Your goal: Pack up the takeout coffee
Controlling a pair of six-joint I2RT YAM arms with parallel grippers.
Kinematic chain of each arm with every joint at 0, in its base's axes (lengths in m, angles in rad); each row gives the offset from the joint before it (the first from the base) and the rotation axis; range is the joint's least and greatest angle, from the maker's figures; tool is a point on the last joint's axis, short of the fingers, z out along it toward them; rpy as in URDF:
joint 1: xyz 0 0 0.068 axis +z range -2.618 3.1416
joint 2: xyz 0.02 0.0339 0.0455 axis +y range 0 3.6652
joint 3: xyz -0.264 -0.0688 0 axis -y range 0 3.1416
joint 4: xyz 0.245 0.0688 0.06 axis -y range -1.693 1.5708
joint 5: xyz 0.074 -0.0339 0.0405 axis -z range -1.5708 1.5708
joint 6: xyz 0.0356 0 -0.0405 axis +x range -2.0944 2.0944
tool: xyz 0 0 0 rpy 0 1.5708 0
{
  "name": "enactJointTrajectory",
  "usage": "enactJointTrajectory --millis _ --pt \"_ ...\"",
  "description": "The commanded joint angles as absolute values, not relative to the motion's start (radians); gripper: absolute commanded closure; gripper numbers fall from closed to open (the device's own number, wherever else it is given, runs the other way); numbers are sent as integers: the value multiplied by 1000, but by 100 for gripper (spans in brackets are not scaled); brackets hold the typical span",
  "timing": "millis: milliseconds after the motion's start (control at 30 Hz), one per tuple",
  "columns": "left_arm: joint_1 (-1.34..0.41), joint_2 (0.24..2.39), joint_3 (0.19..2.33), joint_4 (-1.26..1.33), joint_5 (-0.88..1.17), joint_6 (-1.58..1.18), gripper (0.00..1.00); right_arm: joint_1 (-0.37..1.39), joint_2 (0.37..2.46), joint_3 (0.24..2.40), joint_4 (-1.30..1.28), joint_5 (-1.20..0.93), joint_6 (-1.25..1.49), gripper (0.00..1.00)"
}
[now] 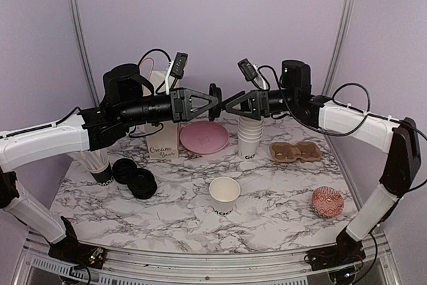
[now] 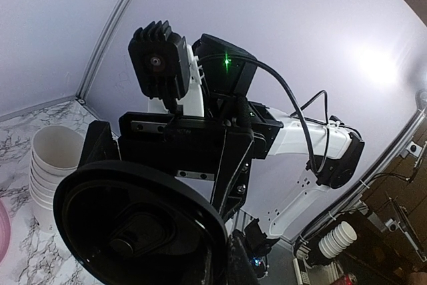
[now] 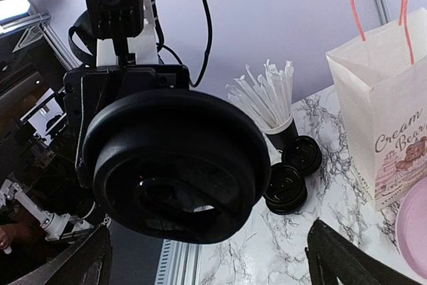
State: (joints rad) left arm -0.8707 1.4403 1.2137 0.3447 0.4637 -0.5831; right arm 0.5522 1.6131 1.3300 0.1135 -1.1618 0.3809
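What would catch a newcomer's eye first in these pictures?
High over the marble table, the left gripper holds a black lid on edge, nose to nose with the open right gripper. Below them a lidless white cup stands alone near the table's front edge.

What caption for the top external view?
Left gripper holds a black lid edge-on in mid-air, facing the open right gripper; an unlidded paper cup stands on the marble table.
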Motion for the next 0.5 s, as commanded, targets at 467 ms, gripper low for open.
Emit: enactJointTrajectory --millis 467 --pt "-868 1466 1218 410 503 -600 95 578 1627 1367 319 -1224 552 4"
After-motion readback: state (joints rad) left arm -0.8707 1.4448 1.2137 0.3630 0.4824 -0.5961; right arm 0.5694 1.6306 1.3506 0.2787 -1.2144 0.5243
